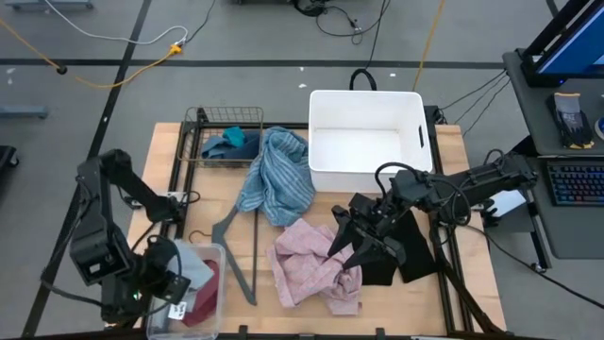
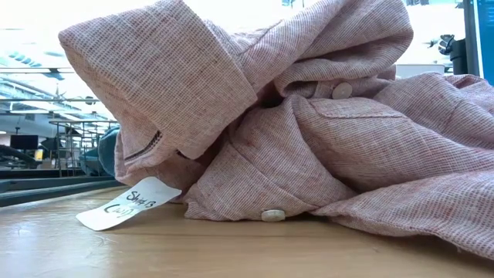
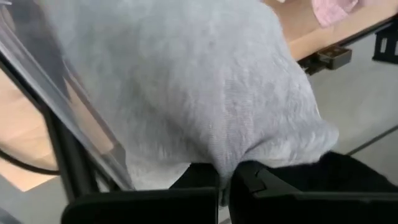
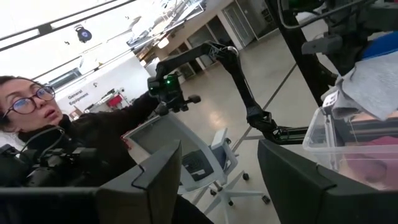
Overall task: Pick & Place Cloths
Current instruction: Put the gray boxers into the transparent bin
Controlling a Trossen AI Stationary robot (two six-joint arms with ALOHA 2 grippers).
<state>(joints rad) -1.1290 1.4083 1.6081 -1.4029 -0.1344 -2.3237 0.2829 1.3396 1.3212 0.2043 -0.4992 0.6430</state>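
My left gripper [image 1: 170, 276] is at the table's near left corner, over a clear plastic bin [image 1: 209, 253], and is shut on a grey cloth [image 3: 186, 81]. A maroon cloth [image 1: 204, 295] lies in the same bin. My right gripper [image 1: 347, 253] is open and points toward the table's left. It hangs over the right part of a pink buttoned cloth [image 1: 311, 269], beside black shorts [image 1: 404, 253]. A blue-striped towel [image 1: 279, 175] lies mid-table with its top edge against a wire basket [image 1: 200, 118]. A teal piece [image 1: 226, 144] lies in that basket. My left gripper pinches a bunched fold of the grey cloth [image 3: 225, 163] between its two fingers, with the cloth spreading out ahead of them. In the right wrist view the grey cloth [image 4: 372, 87] bulges above the clear bin's rim.
A white tub [image 1: 415, 104] stands at the far side, right of centre. A grey hanger [image 1: 238, 255] lies between the clear bin and the pink cloth. A white paper tag [image 2: 127, 205] lies by the pink cloth. A person [image 4: 56, 143] is beyond the table's near side.
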